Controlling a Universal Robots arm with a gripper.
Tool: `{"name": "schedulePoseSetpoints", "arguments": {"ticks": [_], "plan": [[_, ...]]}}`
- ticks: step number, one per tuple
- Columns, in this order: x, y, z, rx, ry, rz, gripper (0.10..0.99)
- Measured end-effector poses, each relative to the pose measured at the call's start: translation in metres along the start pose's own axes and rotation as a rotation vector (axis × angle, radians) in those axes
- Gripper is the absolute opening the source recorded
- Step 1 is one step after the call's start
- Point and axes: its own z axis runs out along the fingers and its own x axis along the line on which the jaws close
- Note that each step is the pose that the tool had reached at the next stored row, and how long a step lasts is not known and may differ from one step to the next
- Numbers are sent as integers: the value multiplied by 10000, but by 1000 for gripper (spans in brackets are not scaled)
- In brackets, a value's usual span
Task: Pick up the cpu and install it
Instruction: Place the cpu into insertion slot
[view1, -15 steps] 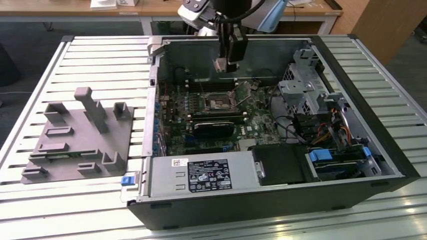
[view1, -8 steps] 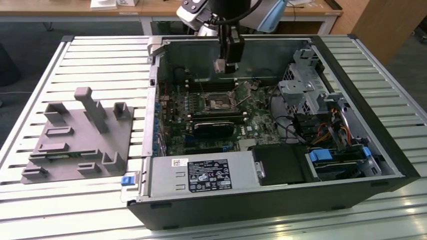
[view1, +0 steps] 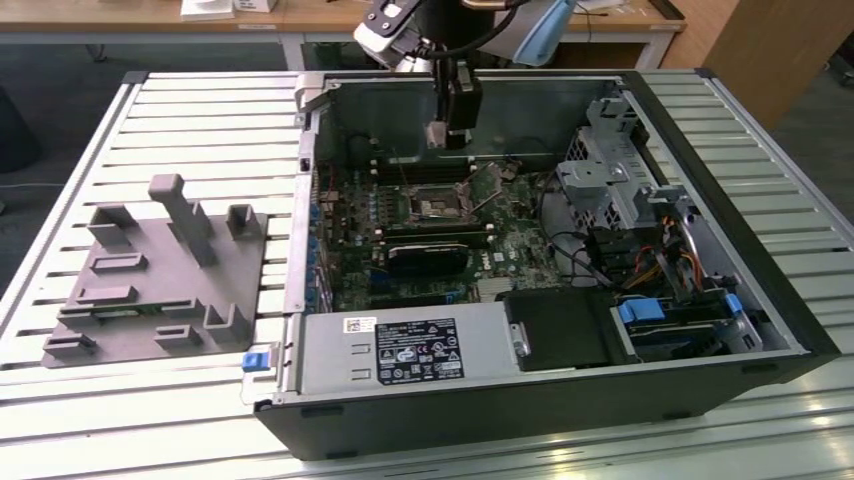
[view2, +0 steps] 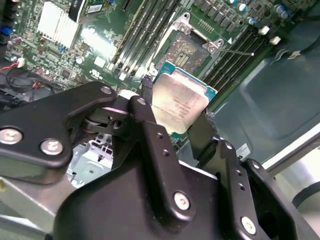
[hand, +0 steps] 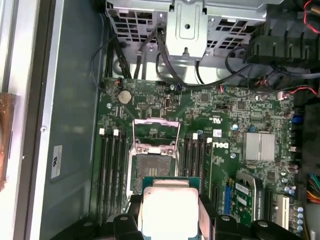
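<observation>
My gripper (view2: 176, 114) pinches the cpu (view2: 182, 97) by its edges, up in the air near the open socket (hand: 152, 165). If the cpu sits crooked or slips, I think it could bend the socket's tiny pins. The computer case (view1: 534, 420) lies on a slatted metal table (view1: 761, 120), with wooden desks (view1: 320, 15) behind.

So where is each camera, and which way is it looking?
Exterior view: away from the robot, looking down into the open computer case; the arm and gripper reach in.
First wrist view: on the arm, facing straight down at the socket; the cpu sits in the gripper's grip.
Second wrist view: on the arm, looking slantwise along the black fingers.
Both wrist views share the held cpu and socket.
</observation>
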Motion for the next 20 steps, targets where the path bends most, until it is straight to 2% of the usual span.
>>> {"name": "schedulePoseSetpoints", "arguments": {"ticks": [12,20], "plan": [[45,-8,214,60,-4,52,533],[46,13,295,65,-5,50,533]]}}
